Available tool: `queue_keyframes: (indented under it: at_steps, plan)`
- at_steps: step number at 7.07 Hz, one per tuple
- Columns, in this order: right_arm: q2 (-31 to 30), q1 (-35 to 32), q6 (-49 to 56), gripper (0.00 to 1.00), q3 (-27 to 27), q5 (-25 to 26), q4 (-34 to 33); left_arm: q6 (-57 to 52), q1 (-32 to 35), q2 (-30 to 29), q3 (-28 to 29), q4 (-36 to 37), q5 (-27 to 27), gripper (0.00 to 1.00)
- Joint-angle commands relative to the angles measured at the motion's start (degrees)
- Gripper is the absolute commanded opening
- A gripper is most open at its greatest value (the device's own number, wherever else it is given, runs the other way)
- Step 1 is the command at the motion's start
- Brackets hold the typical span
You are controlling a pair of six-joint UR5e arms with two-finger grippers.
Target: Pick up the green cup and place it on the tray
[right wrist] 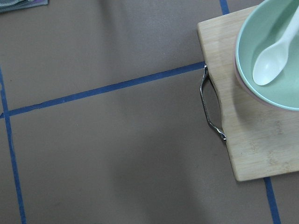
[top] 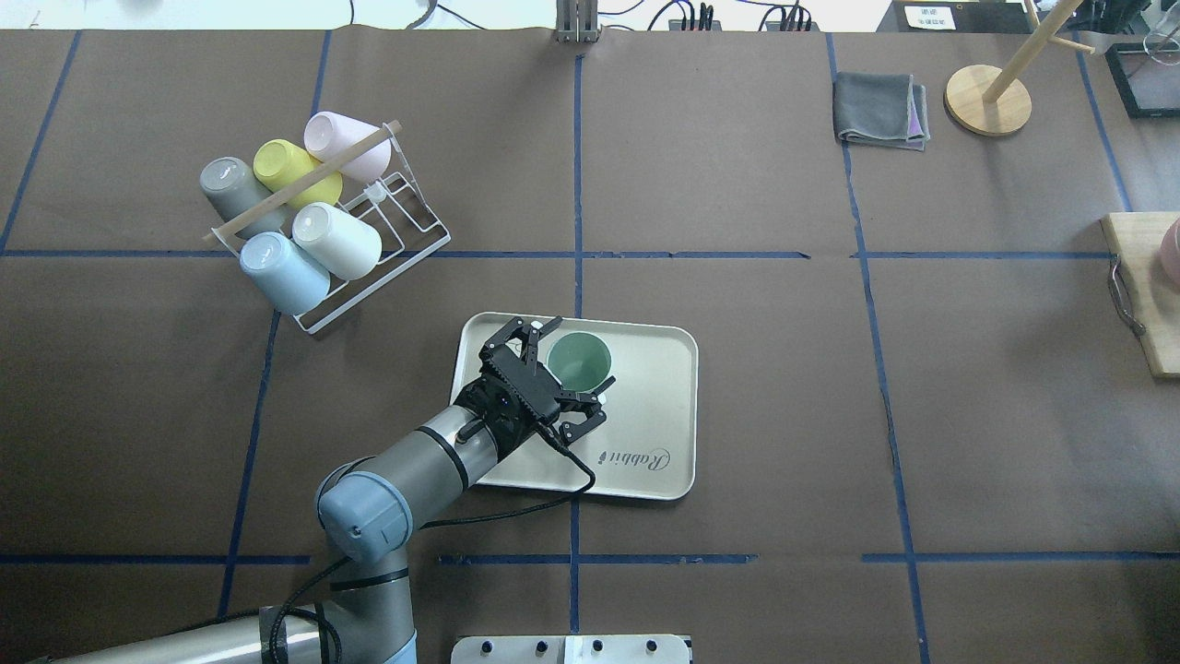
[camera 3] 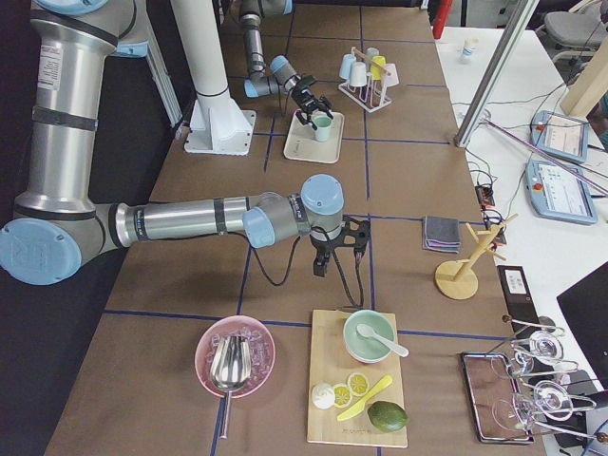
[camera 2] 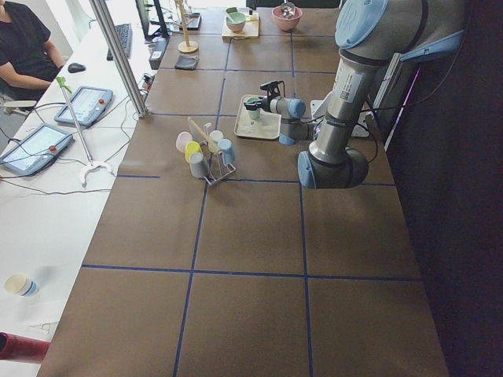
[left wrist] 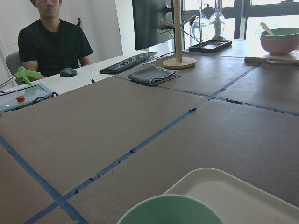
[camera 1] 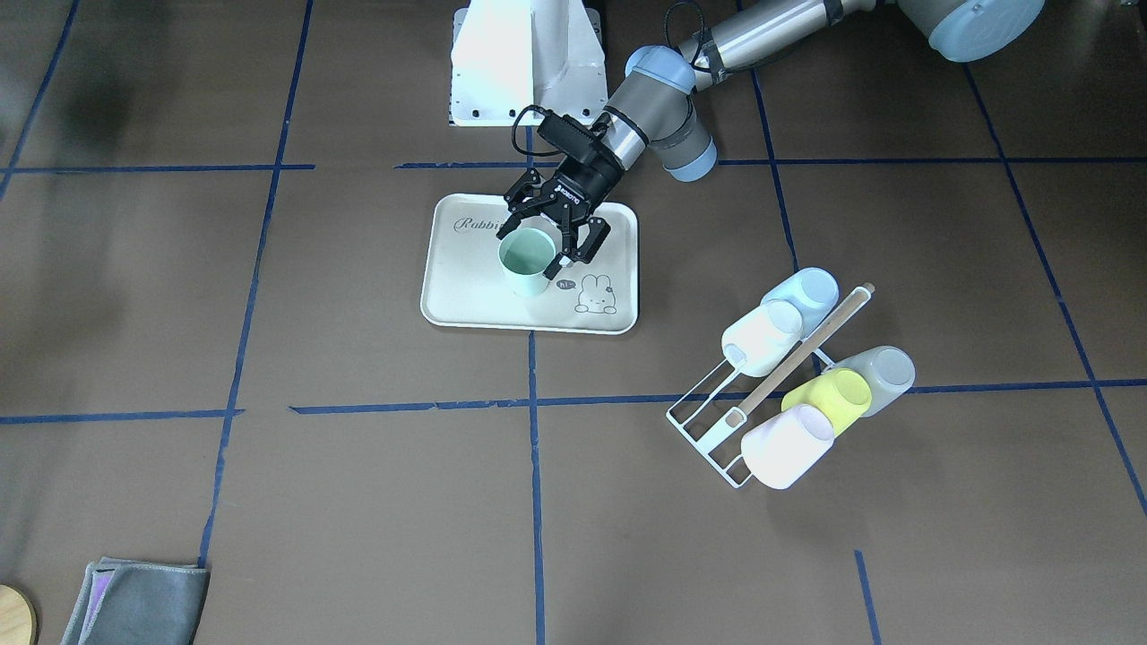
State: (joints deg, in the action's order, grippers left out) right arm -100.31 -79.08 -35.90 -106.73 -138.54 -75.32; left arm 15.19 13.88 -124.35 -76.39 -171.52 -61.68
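The pale mint-green cup (top: 578, 361) stands upright on the cream tray (top: 645, 406), which carries the "Rabbit" script. It also shows in the front view (camera 1: 526, 262) on the tray (camera 1: 466, 287). My left gripper (top: 572, 352) is open, with one finger on each side of the cup and a gap to its wall; it shows in the front view too (camera 1: 529, 249). The left wrist view shows the cup's rim (left wrist: 170, 210) and the tray's edge (left wrist: 233, 191). My right gripper (camera 3: 337, 249) hovers over bare table far from the tray; it is open.
A white wire rack (top: 369, 249) with several coloured cups stands at the far left. A grey cloth (top: 880, 111) and a wooden stand (top: 986, 97) lie far right. A cutting board (right wrist: 252, 116) with a green bowl (right wrist: 275, 51) sits under the right wrist.
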Motion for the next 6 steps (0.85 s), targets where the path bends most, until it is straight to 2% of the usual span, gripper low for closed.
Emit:
queue_keyframes:
  at_steps: [1, 2, 4, 5, 6]
  plan:
    - [-0.1, 0.1, -0.1, 1.0, -0.1, -0.1, 0.1, -1.3, 0.8, 1.6, -9.5, 8.2, -0.4, 1.0]
    - [0.0, 0.1, -0.2, 1.0, -0.1, -0.1, 0.1, -1.3, 0.9, 2.9, -16.6, 14.1, -0.5, 1.0]
    - [-0.3, -0.1, 0.4, 1.0, -0.1, 0.4, 0.1, -1.0, 3.6, 3.0, -24.7, 26.1, -0.5, 1.0]
    - [-0.3, -0.6, 3.4, 1.0, 0.1, 0.8, -0.2, 0.0, 6.3, 3.2, -25.4, 30.4, -0.5, 1.0]
    - [-0.4, -1.8, 5.6, 1.0, 0.2, 0.8, -1.2, 7.4, 9.2, 3.2, -25.6, 37.0, -0.7, 1.0]
